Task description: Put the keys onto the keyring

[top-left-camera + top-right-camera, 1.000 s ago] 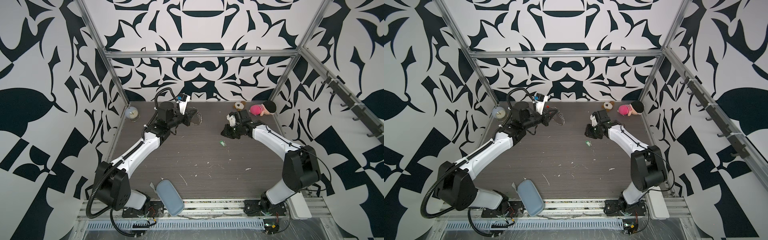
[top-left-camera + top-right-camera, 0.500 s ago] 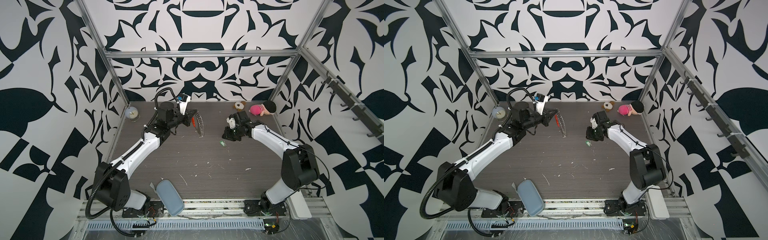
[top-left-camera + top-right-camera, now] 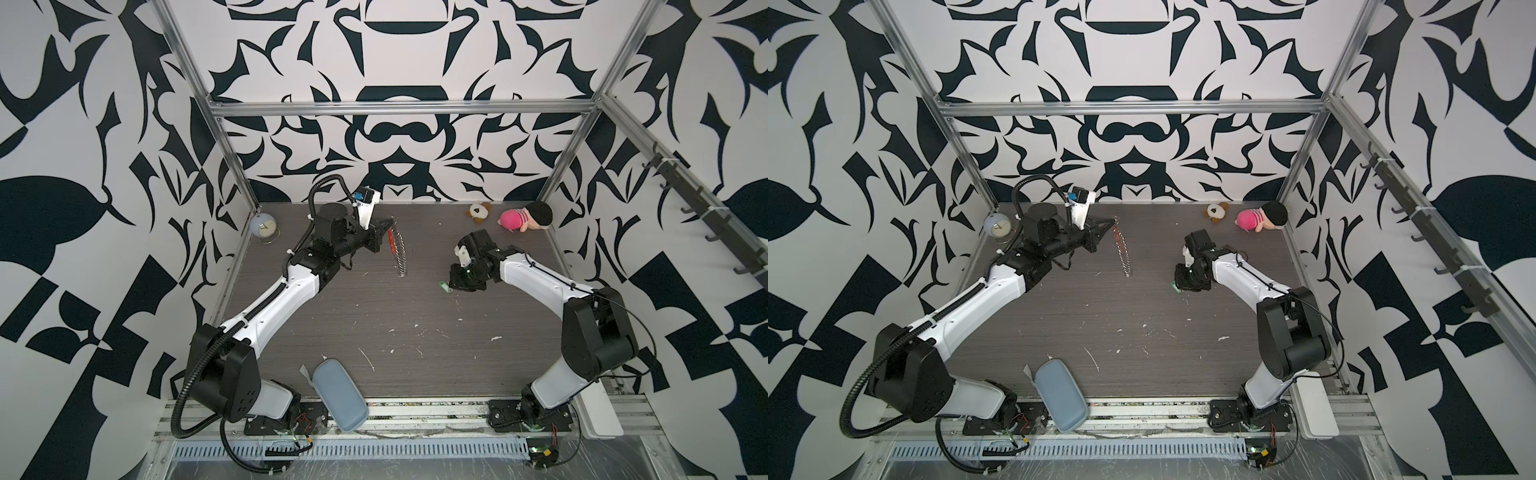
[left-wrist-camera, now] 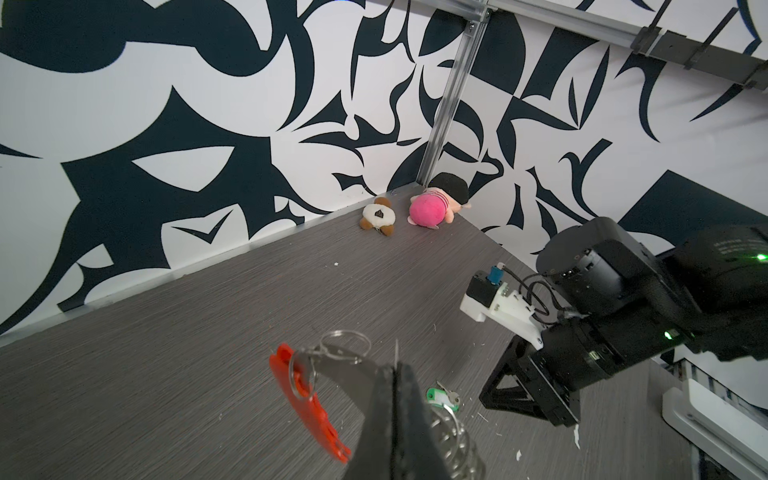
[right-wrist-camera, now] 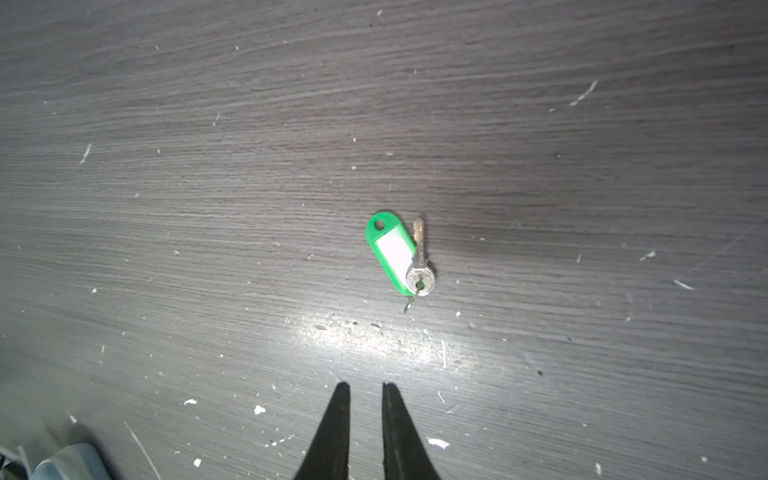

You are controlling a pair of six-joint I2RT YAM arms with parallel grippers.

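Looking down in both top views, I see the left gripper (image 3: 387, 225) raised over the far left part of the dark wood-grain table (image 3: 374, 324). Its jaws are pressed together on the upper end of the keyring (image 3: 397, 249). The loop hangs from that pinch almost edge-on, with the red plastic bar (image 3: 391, 242) just beside the fingers and the small silver rings (image 3: 401, 266) strung below. I cannot tell whether the lowest ring touches the table. In the left wrist view the red bar sits on one side of the closed fingers and the rings on the other.

The keys (image 3: 444, 286) lie flat on the table right of centre, well apart from the keyring. The right gripper (image 3: 455, 283) hangs low just beside them. In the right wrist view its jaws (image 5: 363, 384) stand slightly spread with only bare table between them. The green tag and silver key lie a little ahead of the tips, untouched.

A pale blue alarm clock (image 3: 264, 226) stands in the far left corner. A pink doll (image 3: 524, 218) lies in the far right one.
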